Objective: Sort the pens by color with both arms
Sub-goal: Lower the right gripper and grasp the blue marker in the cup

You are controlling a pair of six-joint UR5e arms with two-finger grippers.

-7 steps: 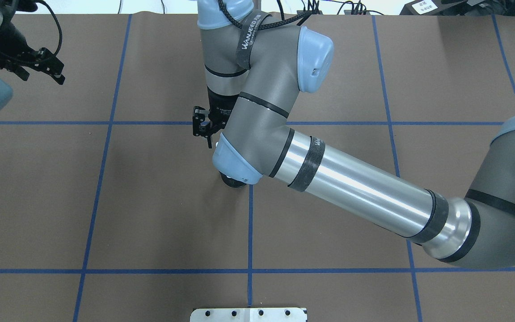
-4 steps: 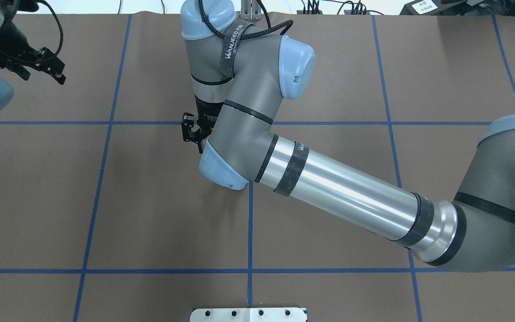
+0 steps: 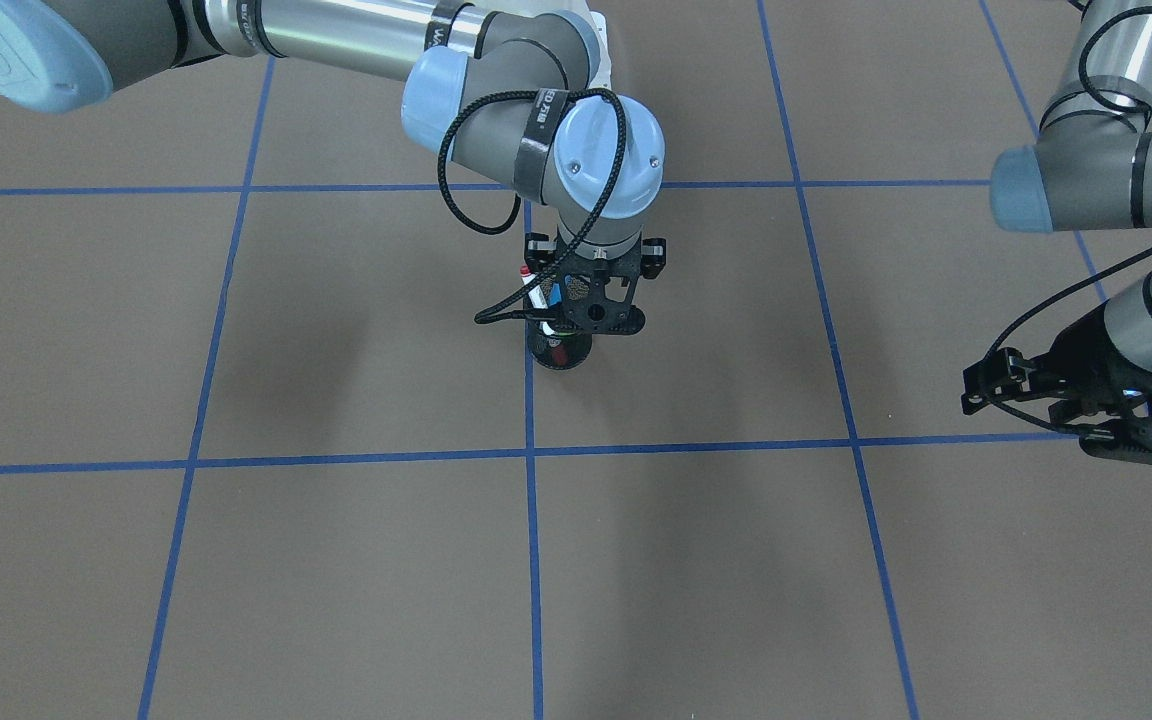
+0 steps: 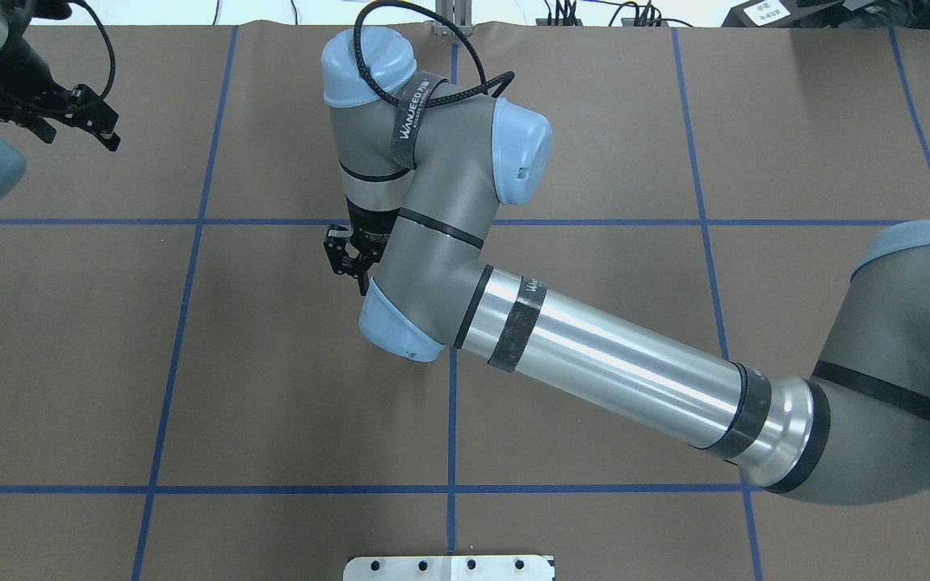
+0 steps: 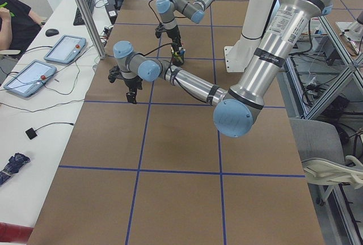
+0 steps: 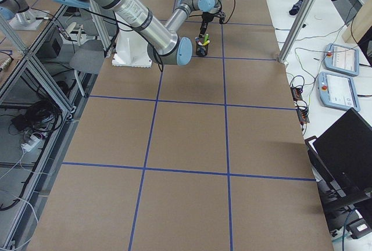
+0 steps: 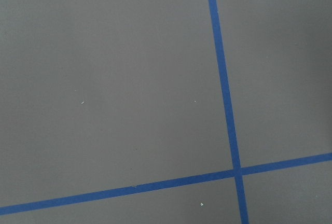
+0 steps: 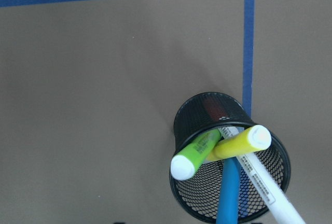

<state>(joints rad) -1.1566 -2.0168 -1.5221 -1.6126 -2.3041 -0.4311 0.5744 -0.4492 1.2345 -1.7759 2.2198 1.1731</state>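
Note:
Several pens stand together in a black mesh cup [image 8: 199, 111]: a light green one [image 8: 197, 151], a yellow one [image 8: 241, 142], a blue one [image 8: 228, 193] and a white one [image 8: 262, 182]. In the front view the white pen's red cap [image 3: 527, 271] pokes up beside my right gripper [image 3: 576, 325], which hangs directly above the cup [image 3: 558, 355]. Its fingers look parted, with nothing held. The overhead view hides the cup under the right arm. My left gripper [image 4: 106, 133] hovers far off at the table's left back, open and empty.
Blue tape lines [image 4: 451, 420] divide the brown table mat into squares. The right forearm [image 4: 618, 379] stretches across the table's middle. A white mounting plate [image 4: 449, 567] sits at the near edge. Tablets and cables [image 5: 59, 49] lie on a side bench.
My right arm has swung to the left in the overhead view, its wrist shifting over the cup so that the cup is now hidden there. The left arm has stayed put.

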